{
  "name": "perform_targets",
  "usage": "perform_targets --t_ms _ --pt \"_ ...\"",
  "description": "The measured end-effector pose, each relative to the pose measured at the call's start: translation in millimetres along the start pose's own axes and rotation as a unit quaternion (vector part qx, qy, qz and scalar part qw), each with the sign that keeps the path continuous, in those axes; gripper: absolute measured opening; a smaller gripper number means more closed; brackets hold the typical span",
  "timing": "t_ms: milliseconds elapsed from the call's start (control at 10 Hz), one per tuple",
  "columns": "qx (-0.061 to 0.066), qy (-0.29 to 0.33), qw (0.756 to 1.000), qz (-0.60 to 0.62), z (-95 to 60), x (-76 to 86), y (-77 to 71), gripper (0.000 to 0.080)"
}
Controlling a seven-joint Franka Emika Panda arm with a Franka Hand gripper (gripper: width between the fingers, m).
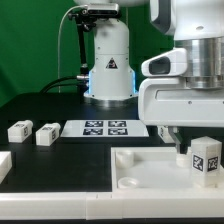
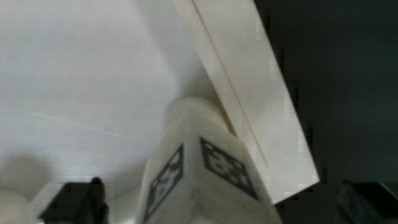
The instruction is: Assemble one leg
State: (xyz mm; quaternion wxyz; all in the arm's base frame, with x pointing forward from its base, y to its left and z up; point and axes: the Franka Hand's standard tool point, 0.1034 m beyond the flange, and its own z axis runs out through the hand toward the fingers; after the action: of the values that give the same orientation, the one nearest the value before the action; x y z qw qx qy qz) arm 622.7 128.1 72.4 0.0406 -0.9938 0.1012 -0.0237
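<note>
A leg [image 1: 205, 160], a small white block with black-and-white markers, stands upright on the large white panel [image 1: 150, 175] near its right end. In the wrist view the leg [image 2: 199, 170] sits between my two dark fingertips, with a gap on each side. My gripper [image 1: 188, 145] [image 2: 219, 206] is open and hangs just above the panel, around the leg without touching it. One finger [image 2: 75, 203] shows on one side of the leg and the other finger [image 2: 365, 203] on the far side. The panel's edge [image 2: 240, 80] runs past the leg.
Two more legs [image 1: 18, 130] [image 1: 46, 133] lie on the black table at the exterior view's left. The marker board [image 1: 105, 127] lies behind the panel. Another white part [image 1: 3, 165] shows at the left edge. The robot base [image 1: 108, 60] stands at the back.
</note>
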Motion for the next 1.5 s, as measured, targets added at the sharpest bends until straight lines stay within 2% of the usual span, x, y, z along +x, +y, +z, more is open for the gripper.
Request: perform_targets --t_ms 200,300,600,800,900,1000,1100,1200,1500 --pt "-0.008 -0.005 0.991 -0.131 -0.2 1.3 -2.7 0.0649" --pt "-0.009 -0.006 0.985 -0.170 -0.3 1.2 -2.6 0.0649" --pt "-0.011 -0.008 0.950 -0.311 -0.7 4.5 5.2 0.0649" --pt "-0.011 -0.006 0.948 -0.319 -1.0 5.9 7.3 0.0649" --pt "-0.011 -0.006 0.948 -0.319 -1.0 5.9 7.3 0.0523" --pt "-0.011 -0.006 0.948 -0.319 -0.9 5.9 7.3 0.0523" --pt "-0.011 -0.006 0.948 -0.319 -0.9 5.9 7.3 0.0385" --pt "-0.010 -0.006 0.949 -0.314 -0.9 5.8 7.3 0.0290" --pt "-0.009 -0.006 0.958 -0.287 -0.9 5.6 7.0 0.0291"
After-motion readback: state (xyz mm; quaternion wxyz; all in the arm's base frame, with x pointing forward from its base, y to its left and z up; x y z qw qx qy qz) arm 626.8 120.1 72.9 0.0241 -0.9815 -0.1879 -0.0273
